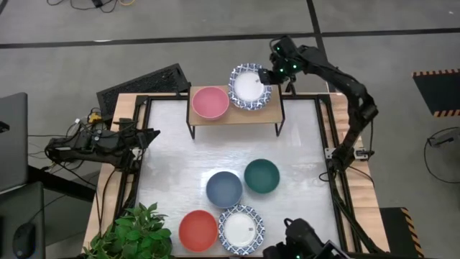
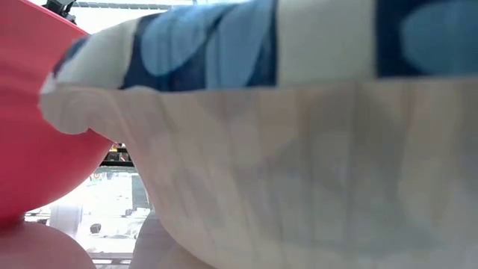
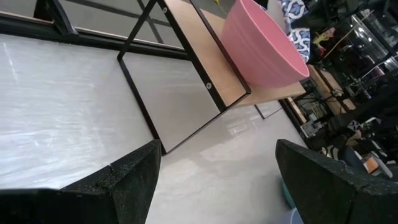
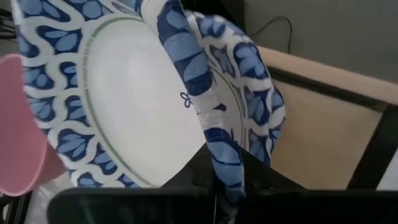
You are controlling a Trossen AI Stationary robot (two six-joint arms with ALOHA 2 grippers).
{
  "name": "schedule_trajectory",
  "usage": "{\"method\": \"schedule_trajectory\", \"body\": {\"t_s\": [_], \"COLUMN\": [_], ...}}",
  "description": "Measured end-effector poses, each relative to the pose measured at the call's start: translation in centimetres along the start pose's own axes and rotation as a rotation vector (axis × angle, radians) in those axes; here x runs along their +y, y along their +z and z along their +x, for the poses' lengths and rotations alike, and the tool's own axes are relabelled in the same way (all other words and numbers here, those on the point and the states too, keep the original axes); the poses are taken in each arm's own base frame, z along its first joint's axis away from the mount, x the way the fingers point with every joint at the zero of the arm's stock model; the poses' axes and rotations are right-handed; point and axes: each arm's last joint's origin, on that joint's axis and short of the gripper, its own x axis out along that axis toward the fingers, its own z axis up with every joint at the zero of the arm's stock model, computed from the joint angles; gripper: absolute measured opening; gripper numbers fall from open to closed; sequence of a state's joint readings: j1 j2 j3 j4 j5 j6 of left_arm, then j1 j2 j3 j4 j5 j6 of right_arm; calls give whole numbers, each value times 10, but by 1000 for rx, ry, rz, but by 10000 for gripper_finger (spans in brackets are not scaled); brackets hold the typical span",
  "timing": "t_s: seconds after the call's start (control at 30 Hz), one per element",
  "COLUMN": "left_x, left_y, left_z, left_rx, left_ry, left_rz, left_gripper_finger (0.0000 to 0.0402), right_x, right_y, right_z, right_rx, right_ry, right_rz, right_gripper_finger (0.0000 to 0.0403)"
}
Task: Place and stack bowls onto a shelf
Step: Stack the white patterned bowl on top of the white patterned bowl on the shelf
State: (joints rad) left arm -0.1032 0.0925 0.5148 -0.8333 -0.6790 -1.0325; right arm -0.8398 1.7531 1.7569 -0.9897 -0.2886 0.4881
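The shelf (image 1: 241, 115) stands at the table's far middle with a pink bowl (image 1: 210, 102) on its left part. My right gripper (image 1: 269, 75) is shut on a white bowl with a blue-patterned rim (image 1: 249, 86) over the shelf's right part, overhanging its far edge. My left gripper (image 1: 146, 135) is open and empty at the table's left edge; its wrist view shows the shelf (image 3: 214, 62) and the pink bowl (image 3: 264, 46). On the table's near half lie a blue bowl (image 1: 224, 188), a green bowl (image 1: 261, 175), a red bowl (image 1: 198, 230) and another patterned bowl (image 1: 241, 229). My right gripper pinches the patterned bowl's rim (image 4: 221, 158) on its far right side, one finger inside the bowl and one outside. The fingers come from the table's far right, slanting down. The bowl sits beside the pink bowl (image 4: 18, 124); whether its bottom rests on the shelf I cannot tell.
A potted plant (image 1: 133, 234) stands at the near left corner. In the low view the red bowl (image 2: 30, 112) and the near patterned bowl (image 2: 284, 164) fill the picture. A bare stretch of table (image 1: 215, 147) lies between the shelf and the near bowls.
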Motion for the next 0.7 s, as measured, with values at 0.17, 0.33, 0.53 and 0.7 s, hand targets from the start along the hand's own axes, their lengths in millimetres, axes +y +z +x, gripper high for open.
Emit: {"method": "schedule_trajectory", "body": {"t_s": [0.17, 0.33, 0.53, 0.7], "left_x": [0, 0, 0, 1], "left_y": [0, 0, 0, 0], "left_z": [0, 0, 0, 0], "left_rx": [-8, -8, -7, -6], "left_ry": [4, 5, 7, 9], "left_rz": [0, 0, 2, 4], "left_gripper_finger": [302, 302, 302, 302], "right_x": [-2, -2, -2, -3], "right_y": [1, 1, 1, 2], "right_z": [-5, -5, -5, -5], "right_rx": [-11, -9, -14, -17], "right_ry": [-1, -1, 1, 1], "right_rz": [-11, -21, -24, -21], "right_gripper_finger": [58, 78, 151, 218]}}
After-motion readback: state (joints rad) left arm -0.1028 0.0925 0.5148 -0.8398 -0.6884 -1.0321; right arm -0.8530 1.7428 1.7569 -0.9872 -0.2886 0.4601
